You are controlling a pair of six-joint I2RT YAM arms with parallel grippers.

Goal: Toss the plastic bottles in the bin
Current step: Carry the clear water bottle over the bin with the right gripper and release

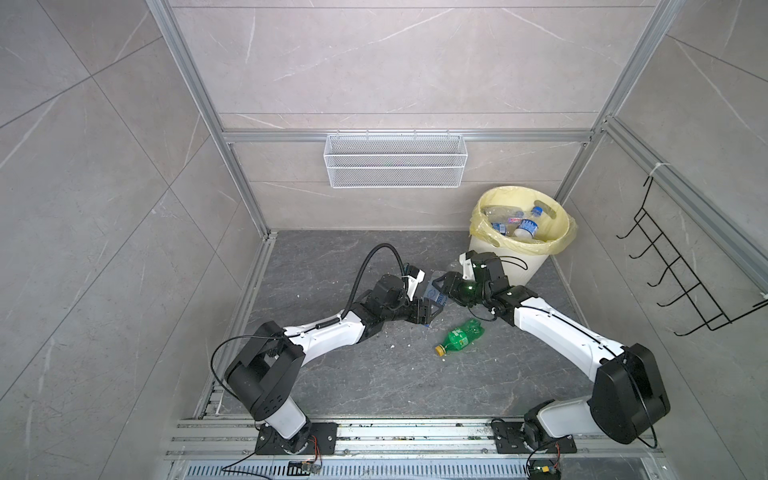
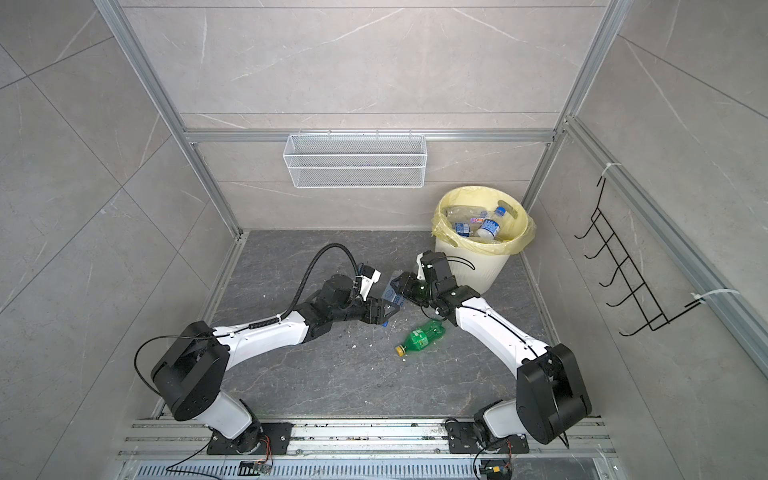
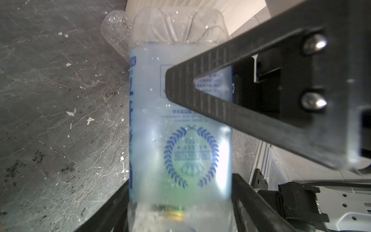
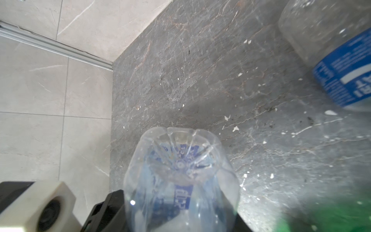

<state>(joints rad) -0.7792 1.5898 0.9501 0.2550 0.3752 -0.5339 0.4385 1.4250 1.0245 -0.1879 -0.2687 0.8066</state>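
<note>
A clear plastic bottle with a blue label (image 1: 433,294) hangs between both grippers at mid-floor, in both top views. My right gripper (image 4: 178,206) is shut on it, with the bottle's ribbed base (image 4: 180,152) pointing away. My left gripper (image 3: 180,178) is open, its fingers (image 3: 244,192) close beside the bottle's (image 3: 180,124) sides. A green bottle with a yellow cap (image 1: 459,337) lies on the floor just in front. The same green plastic (image 1: 464,290) shows under the right gripper. Another clear, blue-labelled bottle (image 4: 337,66) lies nearby. The bin (image 1: 511,266), lined in pale yellow, holds several bottles (image 1: 527,226).
A white wire mesh basket (image 1: 394,160) hangs on the back wall. A black wire rack (image 1: 681,266) juts from the right wall. Aluminium rails (image 1: 253,291) edge the dark stone floor (image 1: 374,374), which is speckled with white flecks.
</note>
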